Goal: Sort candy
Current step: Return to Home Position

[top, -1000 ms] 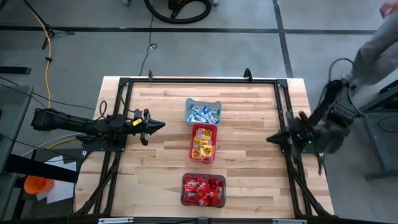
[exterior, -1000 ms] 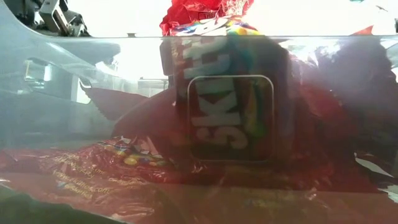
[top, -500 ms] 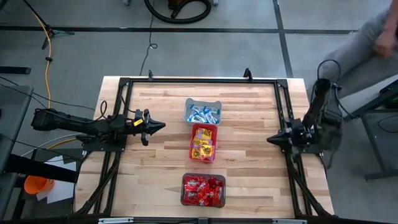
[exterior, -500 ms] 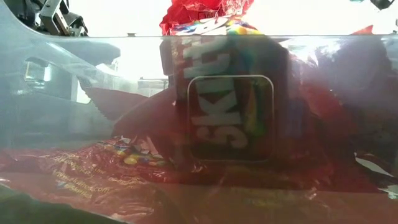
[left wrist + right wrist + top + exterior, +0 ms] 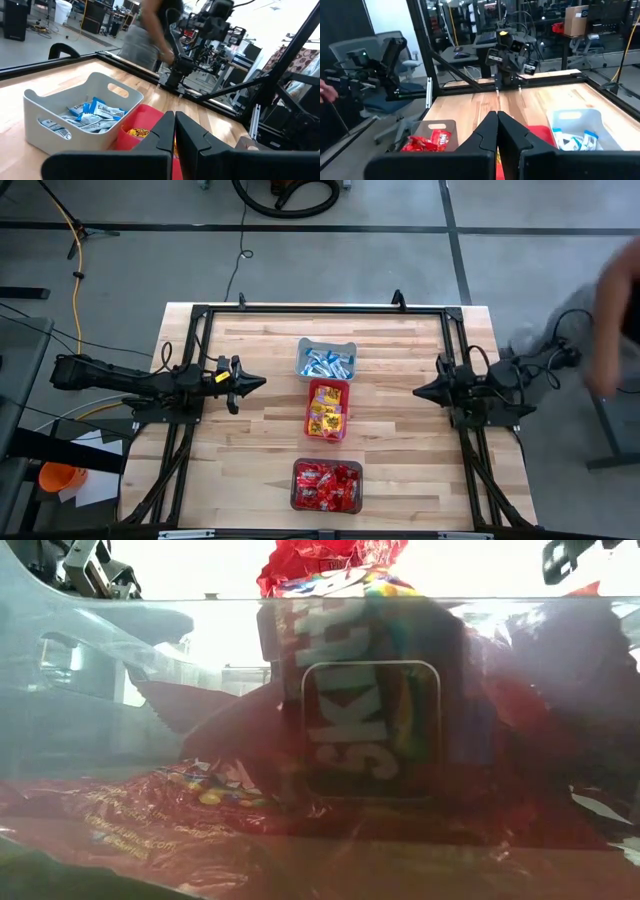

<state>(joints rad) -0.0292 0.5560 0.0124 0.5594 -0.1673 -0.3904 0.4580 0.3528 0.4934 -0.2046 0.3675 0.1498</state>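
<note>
The candy lies sorted in three bins down the table's middle: blue-and-white packets [image 5: 328, 363] in the grey bin [image 5: 326, 347], yellow ones [image 5: 327, 413] in the red bin, red ones [image 5: 326, 485] in the dark bin near the front edge. The low view is filled by the red packets [image 5: 360, 730] behind that bin's wall. My left gripper [image 5: 262, 382] [image 5: 174, 125] is shut and empty over the table's left part, pointing at the bins. My right gripper [image 5: 415, 392] [image 5: 497, 123] is shut and empty over the right part, pointing left.
A black frame [image 5: 320, 309] runs around the wooden table. A person [image 5: 615, 315] moves just beyond the table's right edge, and shows behind the right arm in the left wrist view [image 5: 150, 35]. Bare wood lies on both sides of the bin row.
My right arm has swung from a raised, folded pose at the table's right edge down to a level one, and its gripper has moved a little toward the table's left, toward the bins. The person at the right has shifted. My left arm and the bins have kept still.
</note>
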